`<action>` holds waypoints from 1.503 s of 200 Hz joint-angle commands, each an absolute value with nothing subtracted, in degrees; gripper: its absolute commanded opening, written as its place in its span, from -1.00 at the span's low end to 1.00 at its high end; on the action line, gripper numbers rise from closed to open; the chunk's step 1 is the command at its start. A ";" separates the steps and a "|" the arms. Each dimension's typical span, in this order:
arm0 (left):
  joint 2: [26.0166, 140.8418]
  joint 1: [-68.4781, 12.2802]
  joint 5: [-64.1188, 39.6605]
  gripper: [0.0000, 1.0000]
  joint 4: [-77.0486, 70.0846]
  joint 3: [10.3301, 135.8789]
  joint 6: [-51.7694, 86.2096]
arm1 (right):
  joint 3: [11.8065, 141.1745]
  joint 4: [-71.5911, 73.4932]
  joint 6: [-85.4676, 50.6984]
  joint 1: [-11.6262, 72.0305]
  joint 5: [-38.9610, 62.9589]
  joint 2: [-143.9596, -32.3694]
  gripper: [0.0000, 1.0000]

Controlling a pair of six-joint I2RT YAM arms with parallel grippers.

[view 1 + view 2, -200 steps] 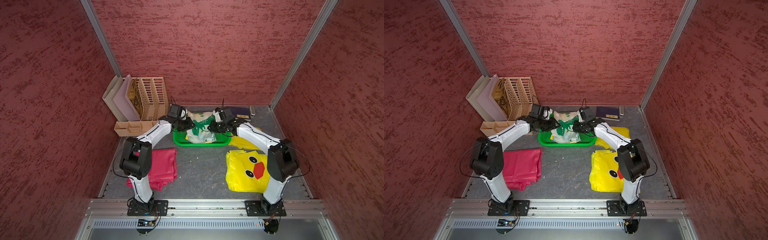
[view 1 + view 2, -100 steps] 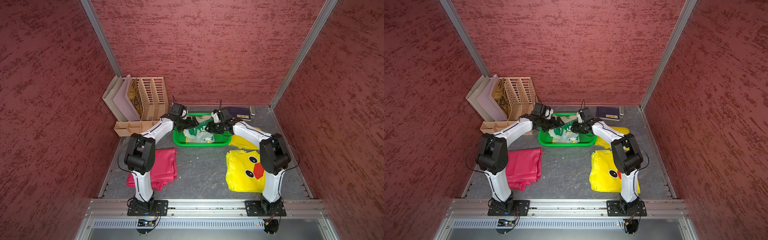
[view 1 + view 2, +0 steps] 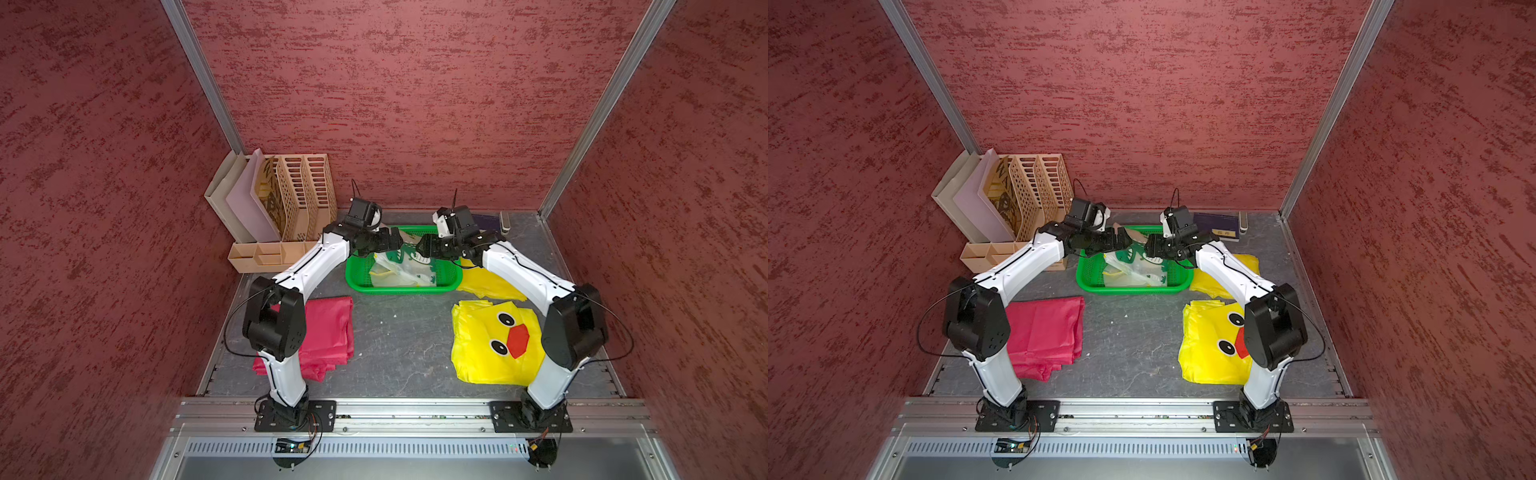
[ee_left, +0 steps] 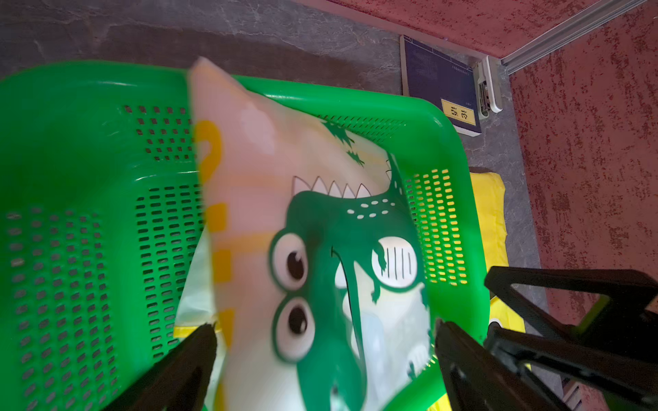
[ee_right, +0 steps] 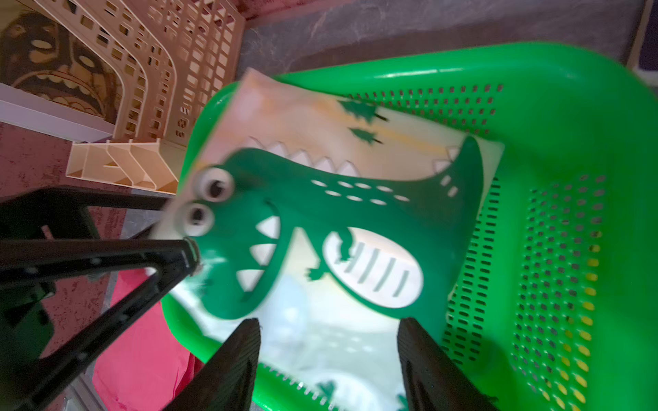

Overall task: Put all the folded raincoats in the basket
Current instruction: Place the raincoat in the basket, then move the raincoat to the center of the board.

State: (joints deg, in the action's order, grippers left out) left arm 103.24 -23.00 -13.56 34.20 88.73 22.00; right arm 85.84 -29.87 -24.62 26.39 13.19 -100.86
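Inside the green basket (image 3: 399, 289) sits the dinosaur-print raincoat (image 3: 401, 270), left and right jaws spread wide.

The printed raincoat (image 3: 405, 270) is laid in the basket (image 3: 399, 289) at the back of the surface (image 3: 399, 353) — file organizer (image 3: 307, 195) stood behind-left, book (image 3: 1219, 226) behind-right. Before the basket, a plain raincoat (image 3: 328, 332) is spread left, a duck-faced raincoat (image 3: 494, 340) right.

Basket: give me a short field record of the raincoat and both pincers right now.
basket: green, at the back of the table
dinosaur raincoat: inside the basket, one corner poking over its rim
left pincer: open, above the raincoat, holding nothing
right pincer: open, above the raincoat, holding nothing
outside basket: yellow duck raincoat, red raincoat
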 commanded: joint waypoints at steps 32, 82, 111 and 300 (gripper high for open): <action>103.19 -24.77 -9.41 0.99 33.33 85.92 20.71 | 82.09 -28.32 -25.20 26.18 13.64 -98.87 0.31; 97.47 -24.83 -11.62 0.99 31.81 84.59 22.39 | 80.18 -31.00 -24.13 26.59 13.23 -92.71 0.27; 89.60 -24.88 -12.00 0.99 28.88 77.98 24.08 | 75.15 -35.21 -23.14 27.13 7.84 -84.47 0.26; 67.51 -41.87 -3.23 0.99 31.74 53.56 37.60 | 40.28 -47.75 -42.73 40.81 -10.26 -63.78 0.13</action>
